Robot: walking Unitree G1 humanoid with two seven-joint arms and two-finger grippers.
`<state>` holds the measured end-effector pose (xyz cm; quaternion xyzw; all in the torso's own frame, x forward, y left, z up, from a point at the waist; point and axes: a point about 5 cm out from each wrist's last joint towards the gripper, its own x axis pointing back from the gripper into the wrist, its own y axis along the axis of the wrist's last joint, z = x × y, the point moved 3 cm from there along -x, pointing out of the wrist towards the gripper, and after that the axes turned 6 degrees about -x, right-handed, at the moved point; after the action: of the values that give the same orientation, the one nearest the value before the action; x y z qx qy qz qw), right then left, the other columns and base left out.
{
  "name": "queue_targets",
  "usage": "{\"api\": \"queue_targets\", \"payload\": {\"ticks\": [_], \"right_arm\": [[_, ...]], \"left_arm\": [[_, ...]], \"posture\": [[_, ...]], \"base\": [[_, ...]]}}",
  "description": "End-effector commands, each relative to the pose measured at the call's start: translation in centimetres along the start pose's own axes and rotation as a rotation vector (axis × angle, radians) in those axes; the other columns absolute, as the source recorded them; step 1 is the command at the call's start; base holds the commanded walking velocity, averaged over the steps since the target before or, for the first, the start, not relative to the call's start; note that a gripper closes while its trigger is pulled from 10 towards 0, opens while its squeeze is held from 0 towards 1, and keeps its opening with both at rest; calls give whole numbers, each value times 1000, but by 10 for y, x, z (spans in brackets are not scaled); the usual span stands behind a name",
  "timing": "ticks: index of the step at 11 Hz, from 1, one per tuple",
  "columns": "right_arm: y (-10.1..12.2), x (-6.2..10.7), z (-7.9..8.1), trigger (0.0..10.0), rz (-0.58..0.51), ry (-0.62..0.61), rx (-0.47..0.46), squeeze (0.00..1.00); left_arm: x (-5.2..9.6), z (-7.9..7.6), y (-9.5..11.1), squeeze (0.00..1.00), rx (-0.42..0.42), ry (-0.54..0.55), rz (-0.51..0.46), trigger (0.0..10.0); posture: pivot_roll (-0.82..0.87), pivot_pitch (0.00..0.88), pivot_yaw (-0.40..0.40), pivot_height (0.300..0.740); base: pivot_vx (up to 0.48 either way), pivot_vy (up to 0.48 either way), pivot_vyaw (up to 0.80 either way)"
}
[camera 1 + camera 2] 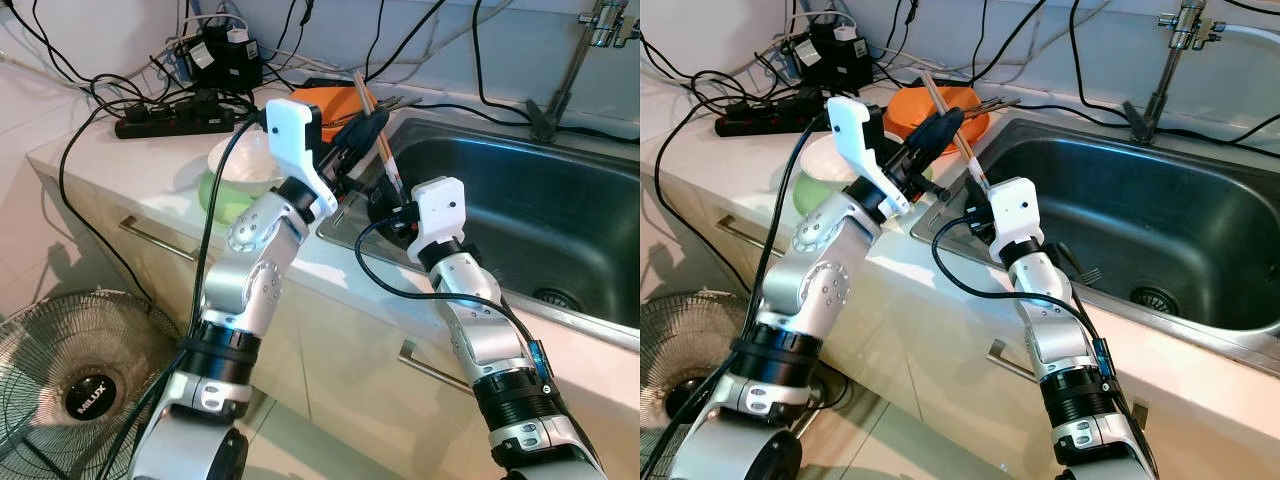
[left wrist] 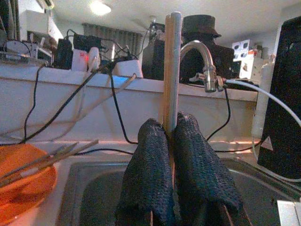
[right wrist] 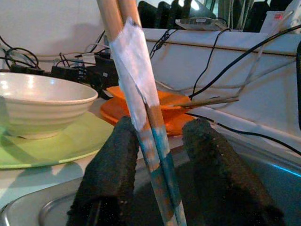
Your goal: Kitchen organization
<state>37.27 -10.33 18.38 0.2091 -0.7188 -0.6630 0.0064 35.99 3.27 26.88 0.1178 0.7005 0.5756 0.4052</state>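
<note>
Left eye view first: at your far left a fan [image 1: 85,385] stands on the floor, and a power strip [image 1: 175,115] with tangled cables lies at the back of the bench [image 1: 120,185]. Next comes a white bowl [image 1: 245,165] sitting on a green plate [image 1: 222,200], and behind it an orange plate [image 1: 945,108] with loose chopsticks [image 1: 990,103] resting across it.

Your left hand [image 1: 362,135] reaches over the bench edge with its fingers pressed together on a pair of chopsticks [image 1: 378,135], pinching them near the middle. The pair runs steeply, upper ends tilted back toward the wall, lower ends slanting down toward the sink [image 1: 560,230]. A paper band wraps them partway down, with blue colouring below it.

Just to the right, your right hand [image 3: 160,155] sits at the sink's near corner, fingers spread either side of the lower part of the same pair, not closed on it. That looks like a hand-over, or a steadying hold while you regrip.

Further right the tap [image 1: 1170,60] stands behind the sink.
</note>
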Motion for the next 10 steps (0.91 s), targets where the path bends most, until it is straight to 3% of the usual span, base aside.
{"api": "queue_targets", "payload": {"ticks": [1, 5, 6, 10], "right_arm": [[-3, 1, 0, 0, 5, -3, -12, 0], [-4, 2, -1, 0, 10, -6, -12, 0], [-4, 1, -1, 0, 11, -8, -11, 0], [-3, 1, -7, 0, 8, -31, -9, 0]], "left_arm": [[0, -2, 4, 0, 12, -20, -11, 10000], [0, -2, 2, 0, 3, -12, 3, 10000], [0, -1, 2, 1000, -6, -9, 0, 10000], [1, 2, 7, 1000, -3, 6, -18, 10000]], "posture": [[121, 11, 77, 740], [121, 18, 75, 740], [123, 23, 74, 740], [126, 26, 72, 740]], "base": [[0, 0, 0], [0, 0, 0], [0, 0, 0], [0, 0, 0]]}}
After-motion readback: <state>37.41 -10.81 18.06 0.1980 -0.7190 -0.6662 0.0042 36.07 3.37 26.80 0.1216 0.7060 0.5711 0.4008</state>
